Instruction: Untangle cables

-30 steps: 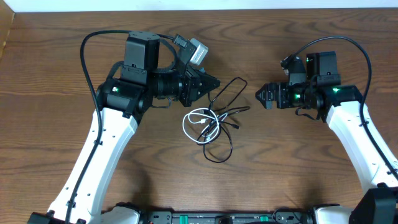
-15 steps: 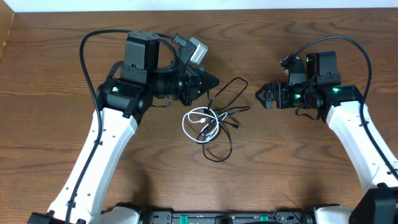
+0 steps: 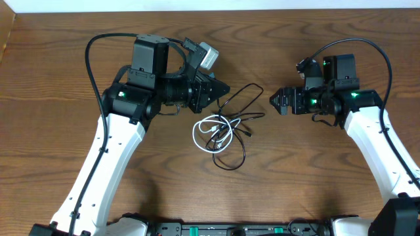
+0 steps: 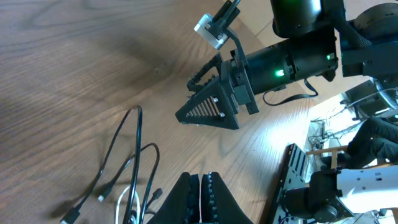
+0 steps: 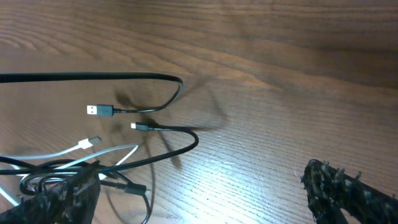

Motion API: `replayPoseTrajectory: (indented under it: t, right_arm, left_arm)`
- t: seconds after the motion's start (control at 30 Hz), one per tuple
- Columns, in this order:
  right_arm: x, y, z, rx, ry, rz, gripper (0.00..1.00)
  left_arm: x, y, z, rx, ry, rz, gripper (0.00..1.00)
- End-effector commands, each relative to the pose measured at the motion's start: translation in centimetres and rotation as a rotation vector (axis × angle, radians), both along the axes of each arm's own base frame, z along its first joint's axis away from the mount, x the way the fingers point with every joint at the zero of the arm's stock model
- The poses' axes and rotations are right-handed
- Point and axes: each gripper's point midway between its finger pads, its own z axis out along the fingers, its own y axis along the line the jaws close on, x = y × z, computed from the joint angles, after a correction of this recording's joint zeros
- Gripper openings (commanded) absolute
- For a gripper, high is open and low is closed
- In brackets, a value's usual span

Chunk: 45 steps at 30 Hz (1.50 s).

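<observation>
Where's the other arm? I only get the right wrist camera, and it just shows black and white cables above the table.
Observer: The left gripper sits just across the tangle from the right gripper, with its fingers shut.
Operator: Is it holding a cable?
Observer: It seems so. The overhead view shows the tangle hanging from those fingers.
Operator: What shape is the white one?
Observer: From overhead, the white cable is coiled into a ring in the middle of the tangle.
</observation>
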Motion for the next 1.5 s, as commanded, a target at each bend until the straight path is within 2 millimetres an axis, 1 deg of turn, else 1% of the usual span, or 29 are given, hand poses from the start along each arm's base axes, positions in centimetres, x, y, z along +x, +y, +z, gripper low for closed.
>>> replayPoseTrajectory:
  t: [0.0,0.07,0.1,0.33,0.4,0.5,0.57,0.67,0.7,0.73,0.77,0.83,0.97,1.0,1.03,1.07,1.1,1.13,1.17,1.2,1.3,1.37,1.47]
  right_arm:
    - [0.2,0.2,1.1,-0.001,-0.034,0.012,0.99]
    - [0.2,0.2,1.1,-0.001,-0.033,0.012,0.99]
    - [0.2,0.2,1.1,-0.001,-0.034,0.012,0.99]
    - [0.2,0.2,1.1,-0.001,-0.034,0.012,0.99]
    - [0.2,0.2,1.1,-0.001,-0.034,0.012,0.99]
    - [0.2,0.2,1.1,-0.001,-0.034,0.012,0.99]
    - [0.2,0.2,1.1,-0.001,-0.034,0.012,0.99]
    - [0.2,0.2,1.1,0.0,-0.033,0.011,0.99]
    - [0.1,0.5,1.2,0.021,-0.026,0.011,0.99]
    - [-0.1,1.2,1.5,0.074,-0.005,0.007,0.99]
    - [0.0,1.5,1.7,0.105,0.003,-0.01,0.99]
    - [1.0,1.9,2.7,0.184,0.009,-0.097,0.99]
    - [1.5,1.9,3.0,0.299,0.111,-0.284,0.99]
    - [1.7,2.0,3.2,0.311,0.107,-0.293,0.99]
    - [1.9,2.1,3.4,0.316,0.096,-0.285,0.99]
    - [1.7,2.7,3.9,0.333,0.079,-0.228,0.99]
    - [1.4,3.6,4.4,0.35,0.055,-0.148,0.93]
    - [1.0,4.5,4.9,0.374,0.043,-0.078,0.89]
    - [0.8,5.0,5.1,0.383,0.033,-0.045,0.88]
    - [0.1,6.5,5.6,0.39,-0.002,0.057,0.86]
    - [-1.1,8.6,6.1,0.383,-0.052,0.197,0.83]
    - [-1.7,9.6,6.1,0.359,-0.088,0.271,0.82]
    - [-1.8,10.7,5.7,0.317,-0.131,0.324,0.74]
  left_arm:
    - [0.7,0.1,0.4,0.006,0.002,0.036,0.07]
    - [1.6,0.5,0.3,0.011,0.037,0.109,0.07]
    - [1.8,0.6,0.2,0.017,0.032,0.119,0.08]
    - [2.0,0.8,0.1,0.017,0.062,0.153,0.07]
    - [2.4,1.0,-0.1,0.02,0.089,0.194,0.07]
    - [3.1,1.5,-0.4,0.011,0.161,0.289,0.07]
    - [3.9,2.1,-0.6,-0.006,0.242,0.398,0.08]
    - [4.2,2.5,-0.7,-0.039,0.328,0.475,0.08]
    - [4.3,2.5,-0.7,-0.049,0.355,0.498,0.08]
    - [4.6,2.6,-0.6,-0.07,0.382,0.535,0.07]
    - [4.9,2.7,-0.5,-0.083,0.39,0.557,0.07]
    - [5.5,2.9,0.0,-0.122,0.419,0.608,0.07]
    - [6.3,2.8,0.9,-0.192,0.45,0.653,0.07]
    - [6.4,2.8,1.1,-0.206,0.459,0.66,0.07]
    - [6.5,2.7,1.2,-0.22,0.474,0.668,0.07]
    - [6.5,2.7,1.3,-0.234,0.497,0.681,0.08]
    - [6.5,2.7,1.3,-0.246,0.515,0.687,0.08]
    - [6.5,2.6,1.5,-0.261,0.534,0.69,0.08]
    - [6.5,2.5,1.6,-0.269,0.544,0.69,0.07]
    - [6.4,2.0,2.3,-0.301,0.548,0.656,0.08]
    - [6.4,1.2,4.6,-0.38,0.524,0.563,0.07]
    - [6.3,0.9,6.2,-0.432,0.515,0.505,0.07]
    - [6.1,0.8,7.3,-0.491,0.583,0.475,0.07]
